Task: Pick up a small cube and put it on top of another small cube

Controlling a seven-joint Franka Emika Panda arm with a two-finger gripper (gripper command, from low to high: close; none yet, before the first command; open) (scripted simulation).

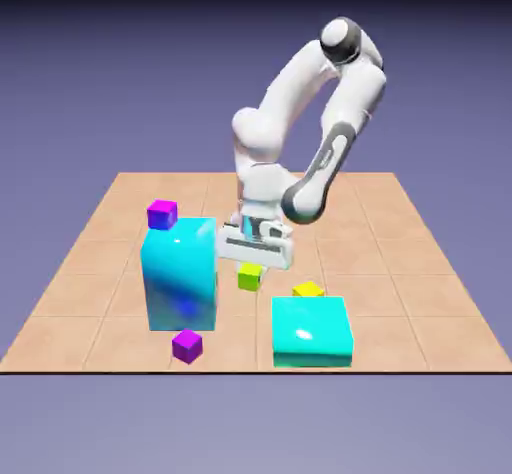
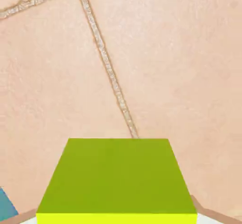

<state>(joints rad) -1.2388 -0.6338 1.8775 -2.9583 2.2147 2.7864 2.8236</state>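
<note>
While the arm bends down over the tiled table, things run like this from the exterior view's left. One purple cube sits on the far top corner of the tall cyan block, and a second purple cube lies on the table just in front of that block. Next comes the gripper, pointing down, its white hand close beside the tall block's upper right edge. Its jaws are closed on the lime cube, which hangs directly under the hand; whether it touches the tiles cannot be told. In the hand view the lime cube fills the lower middle, large, hiding the fingertips, with tiles and a grout line beyond. Near it to the right sits the yellow cube, on the table just behind the low cyan block.
</note>
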